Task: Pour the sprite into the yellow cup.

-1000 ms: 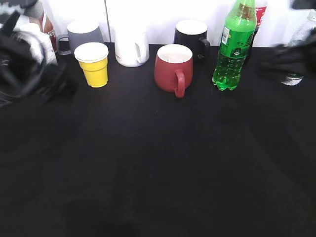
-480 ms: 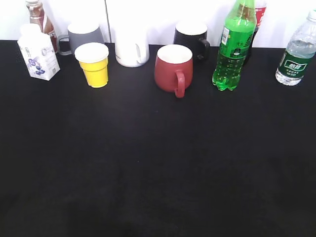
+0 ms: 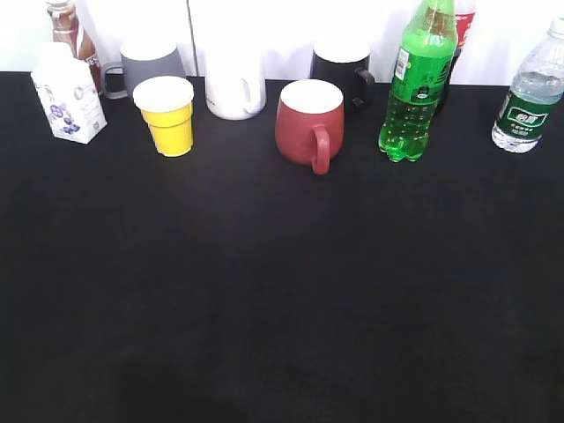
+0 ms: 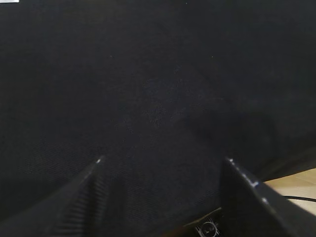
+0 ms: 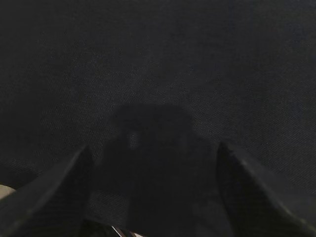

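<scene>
exterior view: a black table [image 3: 282, 291] with a row of items along its far edge, against a white wall. the sprite [image 3: 417, 84] stands upright at the right of the row, cap out of frame at the top, just right of a red mug [image 3: 309, 122] and apart from it. the yellow cup [image 3: 165, 115] stands upright well to the left, mouth up, with the red mug and a white mug [image 3: 234, 86] between it and the sprite. a grey mug [image 3: 146, 63] sits just behind the yellow cup, a black mug [image 3: 344, 63] behind the red one. a white carton [image 3: 67, 95] stands at far left, with a brown bottle [image 3: 67, 28] behind it. a clear water bottle [image 3: 530, 95] stands at far right. a red-labelled bottle [image 3: 461, 26] shows partly behind the sprite. no arm appears in this view.

left wrist view: the left gripper [image 4: 163, 165] hangs over bare black cloth, fingers spread wide, nothing between them. a strip of pale surface [image 4: 296, 182] shows at the lower right corner.

right wrist view: the right gripper [image 5: 150, 153] is likewise over bare cloth, fingers spread apart and empty, with its shadow on the cloth between them.

neither the sprite nor the yellow cup appears in either wrist view.
</scene>
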### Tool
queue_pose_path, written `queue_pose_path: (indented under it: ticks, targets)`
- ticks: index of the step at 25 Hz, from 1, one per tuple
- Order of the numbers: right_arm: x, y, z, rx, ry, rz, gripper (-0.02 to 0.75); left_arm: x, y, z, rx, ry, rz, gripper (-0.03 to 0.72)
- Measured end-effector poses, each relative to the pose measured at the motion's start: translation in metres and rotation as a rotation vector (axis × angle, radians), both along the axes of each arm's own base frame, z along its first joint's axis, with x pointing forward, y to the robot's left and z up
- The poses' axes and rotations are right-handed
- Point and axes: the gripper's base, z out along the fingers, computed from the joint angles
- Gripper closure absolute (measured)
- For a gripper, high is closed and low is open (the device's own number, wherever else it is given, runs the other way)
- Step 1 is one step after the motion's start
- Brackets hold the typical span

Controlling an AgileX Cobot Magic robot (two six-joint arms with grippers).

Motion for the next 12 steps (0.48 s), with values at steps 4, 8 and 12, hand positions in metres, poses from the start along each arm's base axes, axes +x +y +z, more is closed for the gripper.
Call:
queue_pose_path:
  ticks: [4, 8, 12]
  targets:
    - [0.0000, 0.0000, 0.0001, -0.001, -0.001, 0.001, 0.152, 0.0002, -0.0001, 0.0002, -0.001, -0.003, 0.000, 0.155]
    - [0.0000, 0.0000, 0.0001, -0.001, -0.001, 0.001, 0.152, 0.0002, -0.0001, 0.0002, -0.001, -0.003, 0.000, 0.155]
    - [-0.0049, -0.0014, 0.0012, 0.009, -0.033, 0.001, 0.152, -0.0025, 0.0026, 0.0009, -0.009, -0.030, 0.058, 0.156]
